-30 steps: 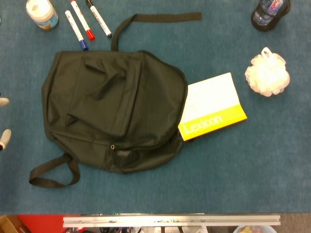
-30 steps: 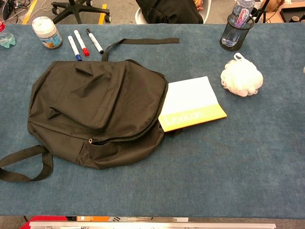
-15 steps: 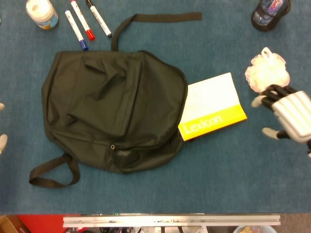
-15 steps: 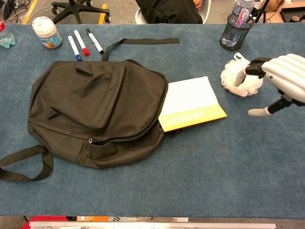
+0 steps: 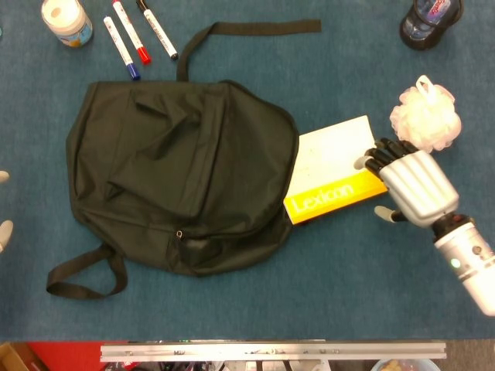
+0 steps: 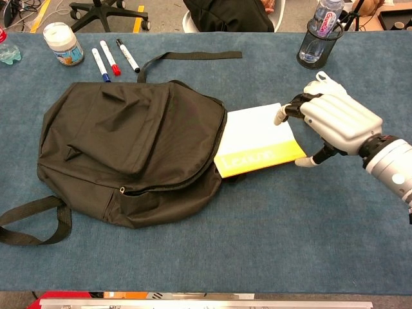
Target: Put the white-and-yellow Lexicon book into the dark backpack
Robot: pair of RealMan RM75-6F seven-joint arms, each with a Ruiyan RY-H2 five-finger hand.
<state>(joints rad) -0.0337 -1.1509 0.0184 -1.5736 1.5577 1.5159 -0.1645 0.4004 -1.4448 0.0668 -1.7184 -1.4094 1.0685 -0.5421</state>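
Observation:
The dark backpack [image 5: 178, 174] lies flat at centre left, also in the chest view [image 6: 129, 148]. The white-and-yellow Lexicon book [image 5: 332, 170] lies flat against its right side, the left edge hidden by the backpack's rim. My right hand [image 5: 410, 182] is open at the book's right edge. Its fingertips [image 5: 371, 161] reach the white corner and the thumb is spread below. The chest view shows the same hand [image 6: 335, 122] beside the book [image 6: 257, 138]. Only two fingertips of my left hand [image 5: 4, 228] show at the far left edge, apart and holding nothing.
A white bath pouf [image 5: 425, 120] sits just behind my right hand. A dark cup with a bottle [image 5: 429, 19] stands at the back right. Three markers [image 5: 128, 35] and a white jar [image 5: 66, 19] are at the back left. Backpack straps [image 5: 85, 278] trail out.
My right hand has come in from the right, passed the pouf and reached the book's right edge. The book and backpack have not moved.

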